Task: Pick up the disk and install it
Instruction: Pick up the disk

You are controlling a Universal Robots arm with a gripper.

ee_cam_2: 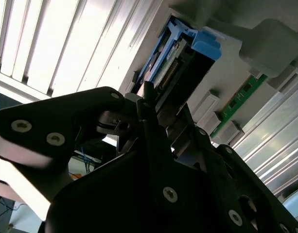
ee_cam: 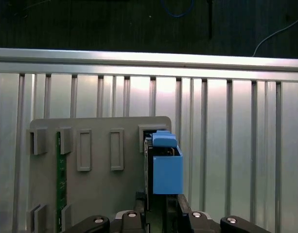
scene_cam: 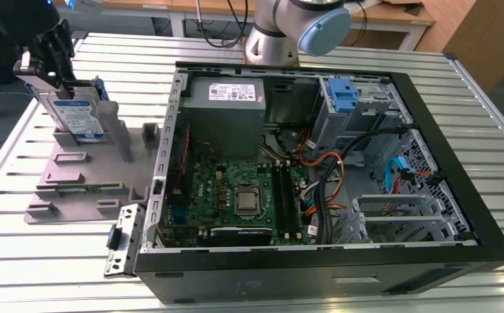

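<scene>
a robot arm's black gripper is at the far upper corner on the exterior view's left, above a slatted metal table. its fingers are pressed together on the upper edge of the disk, a flat silver-grey drive with a blue-and-white label and blue plastic rails. the disk stands upright on its edge at the back of a grey plastic holder, a tray with raised slots that lies on the table. whether the disk's lower edge is seated in a slot or lifted just clear of it cannot be told. a thin green circuit strip sits in another slot nearer the front of the holder. just beside the holder, toward the exterior view's right, lies an open black computer case showing a green motherboard, a grey power-supply box, a bare blue bracket in a drive bay, and bundled cables. the arm's silver base stands behind the case. in the first wrist view the gripper meets the disk's blue rail over the holder. in the second wrist view the gripper closes narrowly on the disk's end.
</scene>
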